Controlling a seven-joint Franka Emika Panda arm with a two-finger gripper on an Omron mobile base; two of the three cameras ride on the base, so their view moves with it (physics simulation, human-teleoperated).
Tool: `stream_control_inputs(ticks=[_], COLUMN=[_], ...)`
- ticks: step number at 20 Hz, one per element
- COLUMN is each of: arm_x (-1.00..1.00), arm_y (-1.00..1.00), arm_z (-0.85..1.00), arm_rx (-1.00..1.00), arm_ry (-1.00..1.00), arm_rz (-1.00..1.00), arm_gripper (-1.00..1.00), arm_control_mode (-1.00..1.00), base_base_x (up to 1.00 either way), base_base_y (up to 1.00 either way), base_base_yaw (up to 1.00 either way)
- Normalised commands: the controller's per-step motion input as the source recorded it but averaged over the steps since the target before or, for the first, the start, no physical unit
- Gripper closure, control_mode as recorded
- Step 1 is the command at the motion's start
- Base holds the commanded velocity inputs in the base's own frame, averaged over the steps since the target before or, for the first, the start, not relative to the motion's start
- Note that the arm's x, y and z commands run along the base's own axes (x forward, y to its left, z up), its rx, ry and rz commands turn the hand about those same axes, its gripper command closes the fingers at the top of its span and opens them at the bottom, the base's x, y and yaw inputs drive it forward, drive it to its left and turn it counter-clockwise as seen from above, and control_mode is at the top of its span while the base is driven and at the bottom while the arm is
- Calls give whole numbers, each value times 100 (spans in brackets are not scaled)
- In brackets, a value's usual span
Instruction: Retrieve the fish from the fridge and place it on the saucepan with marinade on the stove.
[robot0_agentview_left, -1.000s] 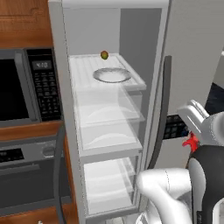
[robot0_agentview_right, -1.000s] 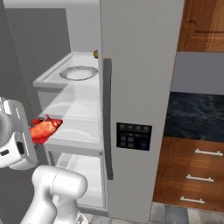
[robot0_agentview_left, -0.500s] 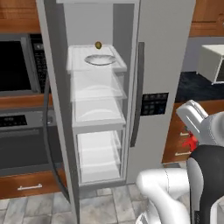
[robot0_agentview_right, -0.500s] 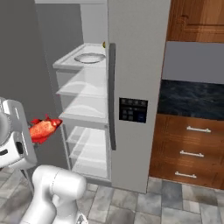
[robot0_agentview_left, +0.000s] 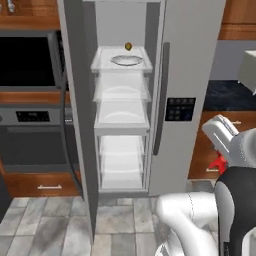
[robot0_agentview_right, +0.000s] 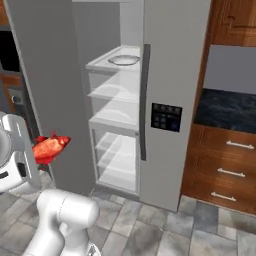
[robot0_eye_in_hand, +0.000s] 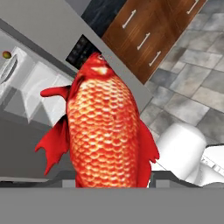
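One fish (robot0_eye_in_hand: 107, 127) is sitting clenched in your end effector (robot0_eye_in_hand: 111, 177), tail end down between the fingers and head pointing away, well clear of the fridge (robot0_agentview_left: 192, 65). From the right base camera you are seeing it held out to the side of the arm, above the tiled floor (robot0_agentview_right: 215, 235) and in front of the open fridge door (robot0_agentview_right: 47, 75).

You are carrying it by a broad part of its body, so the fingers are wide apart. A quick swing of the arm or a sharp turn of the base could let it twist or slip out, and it would be landing on the floor rather than on any worktop.

You are also sitting close to that open door, and its edge could be catching the arm or the fish if you pivot toward it.

Neither the stove nor the saucepan is showing from where you are, so you are likely facing a drive before the placement. A plate (robot0_agentview_left: 126, 60) and a small fruit (robot0_agentview_left: 128, 46) are resting on the top shelf (robot0_agentview_left: 121, 64); leave them be.
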Motion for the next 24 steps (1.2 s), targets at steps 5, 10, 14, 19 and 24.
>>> stream_control_inputs(ticks=[5,10,14,19,24], arm_x=[0,0,0,0,0], arm_y=[0,0,0,0,0], arm_z=[0,0,0,0,0], arm_rx=[0,0,0,0,0], arm_ry=[0,0,0,0,0], arm_rz=[0,0,0,0,0], arm_gripper=[100,100,100,100,100], arm_control_mode=[100,100,100,100,100], base_base_x=[-37,-47,-47,-54,-73], base_base_y=[0,0,0,0,0], base_base_yaw=[38,39,38,37,38])
